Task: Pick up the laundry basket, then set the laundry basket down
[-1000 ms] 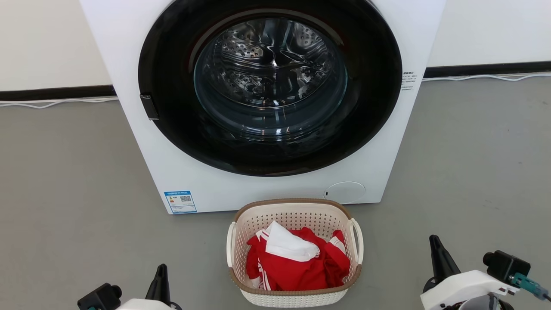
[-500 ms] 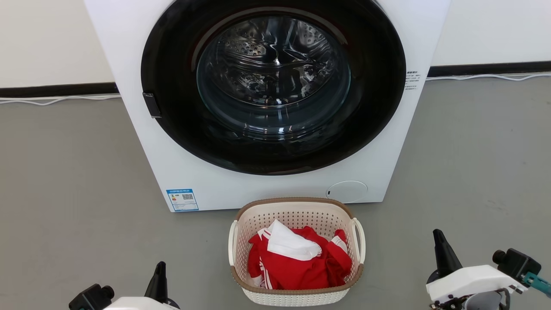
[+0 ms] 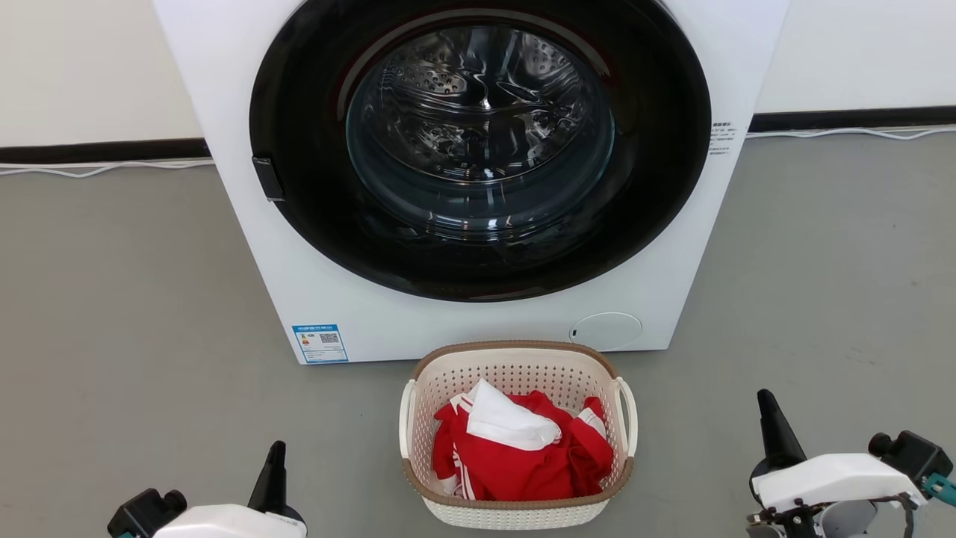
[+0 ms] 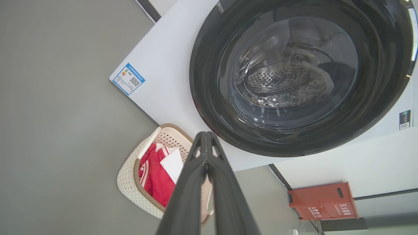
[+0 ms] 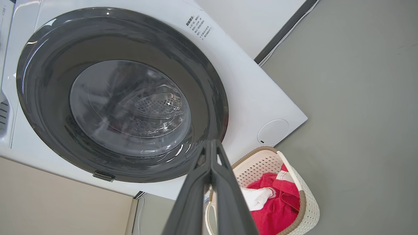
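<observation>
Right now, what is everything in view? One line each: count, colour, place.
washing machine: one, white, dark round door shut, against the wall.
laundry basket: one, cream, brown rim, on the floor before the machine.
red garment: one, white-striped, in the basket.
white cloth: one, atop the red garment.
label: one, blue-white, machine's lower left front.
cable: two stretches, white, along the wall's foot.
box: one, orange-red, by the wall.
floor: one, grey.
left tool: one, dark, shut, empty, left of the basket.
right tool: one, dark, shut, empty, right of the basket.
</observation>
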Robot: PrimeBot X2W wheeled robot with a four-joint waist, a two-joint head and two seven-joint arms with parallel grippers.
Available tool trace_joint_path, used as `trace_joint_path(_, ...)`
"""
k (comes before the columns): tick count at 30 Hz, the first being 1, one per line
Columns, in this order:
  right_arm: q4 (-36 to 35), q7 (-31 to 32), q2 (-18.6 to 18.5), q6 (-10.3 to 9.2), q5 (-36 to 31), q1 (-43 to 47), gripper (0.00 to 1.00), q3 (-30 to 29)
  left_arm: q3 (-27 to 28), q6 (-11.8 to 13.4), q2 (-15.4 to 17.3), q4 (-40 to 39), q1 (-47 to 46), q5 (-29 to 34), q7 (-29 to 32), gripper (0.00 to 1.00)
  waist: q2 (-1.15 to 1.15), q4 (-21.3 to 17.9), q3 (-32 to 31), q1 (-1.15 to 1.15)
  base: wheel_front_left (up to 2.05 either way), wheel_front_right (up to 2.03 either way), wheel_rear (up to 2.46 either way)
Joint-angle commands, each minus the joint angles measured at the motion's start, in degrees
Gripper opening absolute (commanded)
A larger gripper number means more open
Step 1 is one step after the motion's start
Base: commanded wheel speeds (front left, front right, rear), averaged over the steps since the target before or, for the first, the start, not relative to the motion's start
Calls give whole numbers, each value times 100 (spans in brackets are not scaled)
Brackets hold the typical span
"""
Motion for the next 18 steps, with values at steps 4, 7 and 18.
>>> trace_joint_path(4,-274,125,-8,24,385,-65,0,-9,159,-104,53,-214,-330,-345,89,0,0,15,9,0,0,0,0)
trace_joint_path(7,-327,176,2,25,579,-58,0,-33,186,-132,56,-237,-343,-521,139,0,0,24,14,0,0,0,0)
trace_joint_path(18,-521,362,39,29,1288,-33,0,-123,285,-233,64,-322,-393,-1164,325,0,0,59,35,0,0,0,0)
